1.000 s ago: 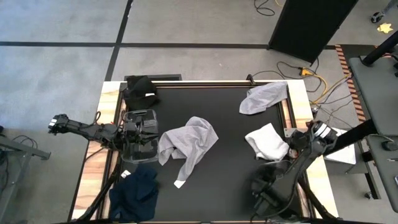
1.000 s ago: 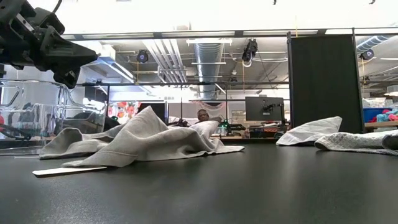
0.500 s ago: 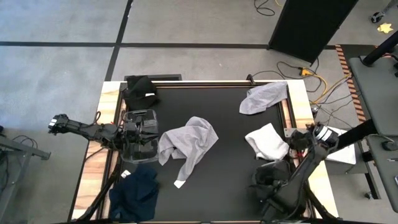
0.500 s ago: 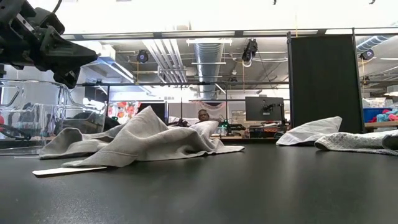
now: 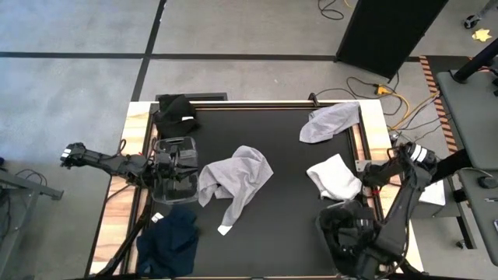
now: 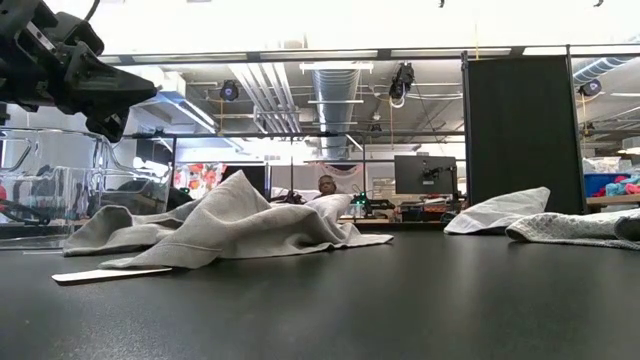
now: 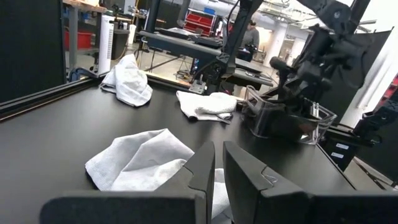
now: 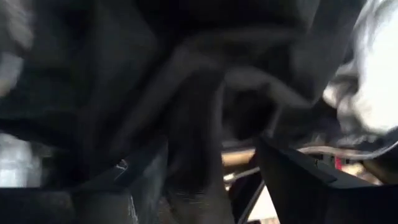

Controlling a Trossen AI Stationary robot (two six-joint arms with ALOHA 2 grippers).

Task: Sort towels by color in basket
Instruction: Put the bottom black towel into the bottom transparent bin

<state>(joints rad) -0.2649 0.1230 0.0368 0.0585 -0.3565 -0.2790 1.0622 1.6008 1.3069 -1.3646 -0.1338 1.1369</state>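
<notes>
A grey towel lies crumpled mid-table. A white towel and a light grey towel lie toward the right edge. A black towel sits at the far left corner and a navy towel at the near left. My left gripper is shut and empty, hovering over a clear basket at the left edge. My right gripper is open at a clear basket near the near right corner, with dark cloth close in front of its fingers. My right gripper's fingers stand apart with the dark cloth close before them. I cannot tell whether they touch it.
The table's wooden side rails run along both edges. Cables lie on the floor beyond the far right corner. A person sits in the room behind the table. Bare black tabletop lies between the grey towel and the right basket.
My right arm has swung toward the table's right edge, its gripper end shifting a little that way over the near right basket. The towels on the table have stayed where they were.
</notes>
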